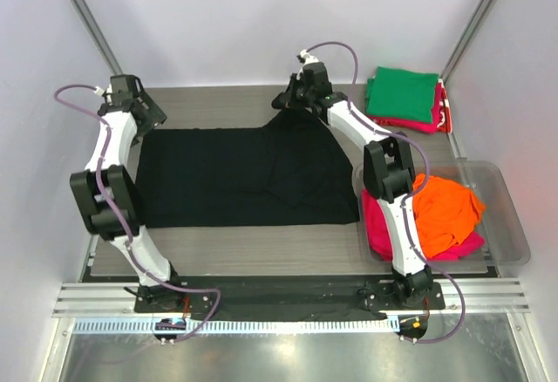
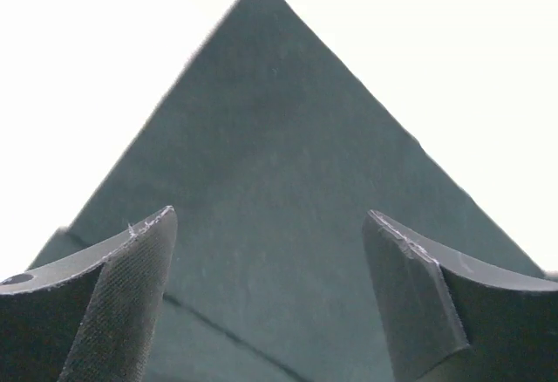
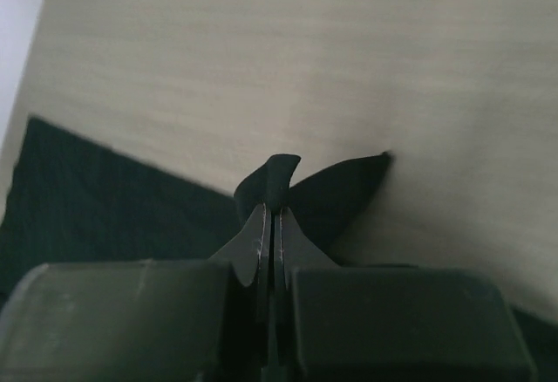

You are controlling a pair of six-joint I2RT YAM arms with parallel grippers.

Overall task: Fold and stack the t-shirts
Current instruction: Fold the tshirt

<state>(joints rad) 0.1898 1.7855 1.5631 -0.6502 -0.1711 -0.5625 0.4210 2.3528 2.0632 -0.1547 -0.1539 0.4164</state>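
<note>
right gripper (image 3: 273, 216) clamped on a thin pinch of the black t-shirt (image 1: 235, 177) edge, upper centre | left gripper (image 2: 270, 260) spread wide, empty, above the upper-left corner | shirt flat mid-frame | risk: the thin pinch may slip; a one-sided pull would likely skew the fold

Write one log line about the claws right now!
left claw: open, at black shirt corner | right claw: shut on black shirt

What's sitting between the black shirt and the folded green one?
In the top view, only bare table and the right arm crossing it; no other item lies between the black shirt and green shirt.
</note>
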